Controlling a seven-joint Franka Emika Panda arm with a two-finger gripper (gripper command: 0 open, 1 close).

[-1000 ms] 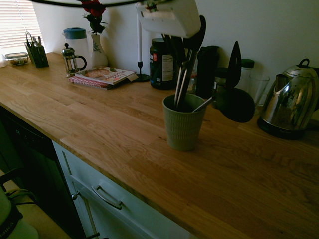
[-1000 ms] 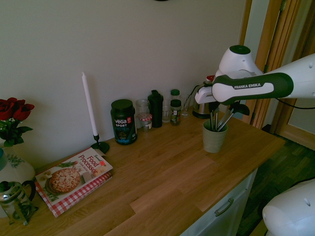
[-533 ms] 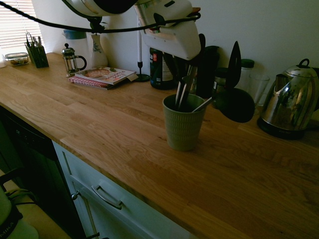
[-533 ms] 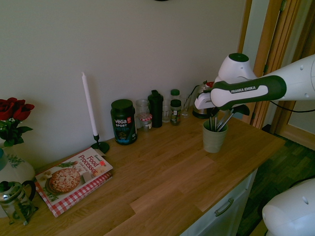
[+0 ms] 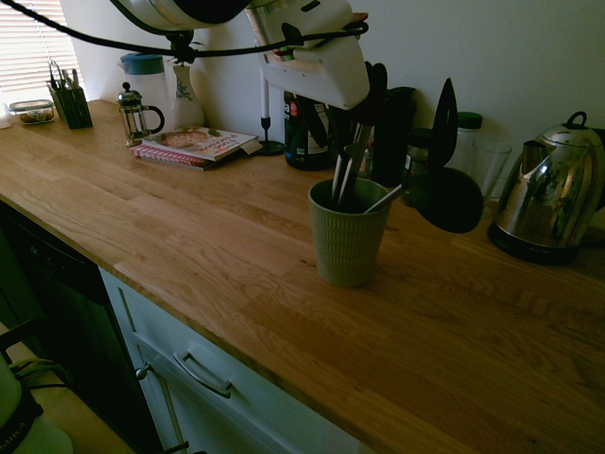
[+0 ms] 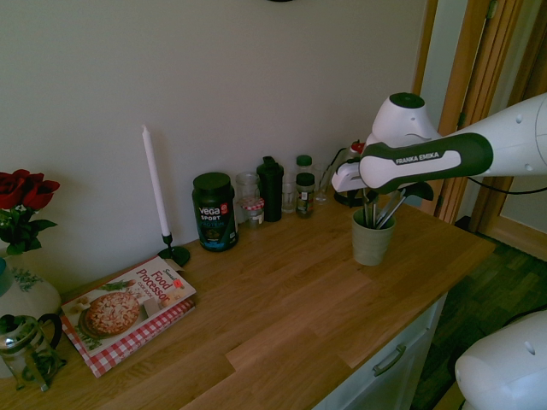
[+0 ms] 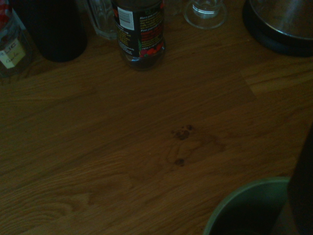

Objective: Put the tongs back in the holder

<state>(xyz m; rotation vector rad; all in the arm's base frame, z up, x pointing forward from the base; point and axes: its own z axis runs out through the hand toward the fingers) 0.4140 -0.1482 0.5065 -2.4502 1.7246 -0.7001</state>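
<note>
One pair of tongs [image 5: 346, 170], two slim grey metal arms, leans inside the single sage-green ribbed holder [image 5: 347, 239] on the wooden counter [image 5: 189, 236]. The gripper [image 5: 359, 109] sits directly above the holder; whether its fingers grip the tongs cannot be told. One kettle [image 5: 551, 194] stands beyond the holder; bare counter reaches the front edge.

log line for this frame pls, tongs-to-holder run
stage: insert | tongs: lower ends inside holder, leaning | pincer: above holder at tongs' upper part, grip state unclear | spatula: in holder
</note>
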